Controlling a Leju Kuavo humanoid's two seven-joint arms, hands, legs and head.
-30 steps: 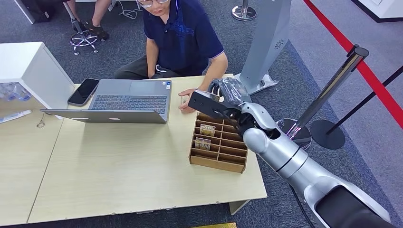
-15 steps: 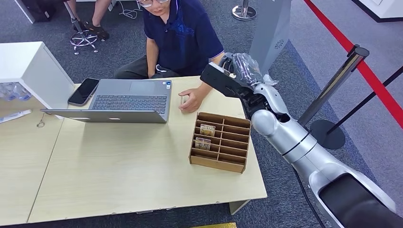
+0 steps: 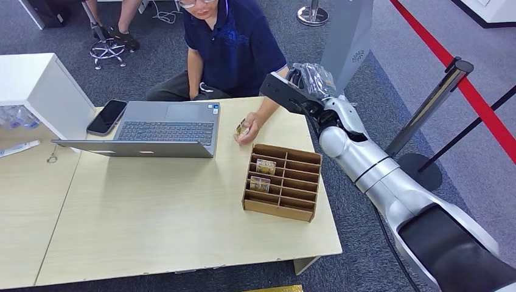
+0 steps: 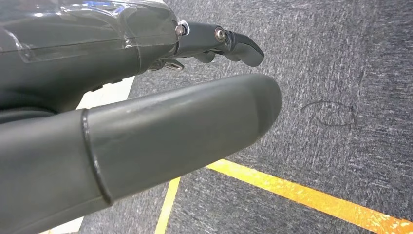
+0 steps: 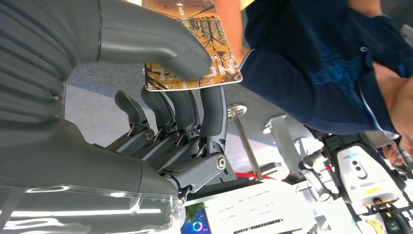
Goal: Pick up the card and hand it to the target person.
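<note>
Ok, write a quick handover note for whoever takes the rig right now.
Right hand: pinches the card, held up beside the person.
Left hand: holds nothing, hanging over the floor.
Done: card picked up and brought near the person.
Left: the person's hand is down at the table, not on the card; offer it, release once taken.

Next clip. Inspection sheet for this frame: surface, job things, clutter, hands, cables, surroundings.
Surface: light wooden table.
Job things: card pinched in the right hand, raised beside the seated person; the person's hand holds another card; two more sit in the wooden rack.
Clutter: laptop, phone.
Hands: right holds the card; left hand hangs over carpet, holding nothing.
Cables: some on the floor behind the person.
Surroundings: grey carpet, barrier post, red barrier belt.
</note>
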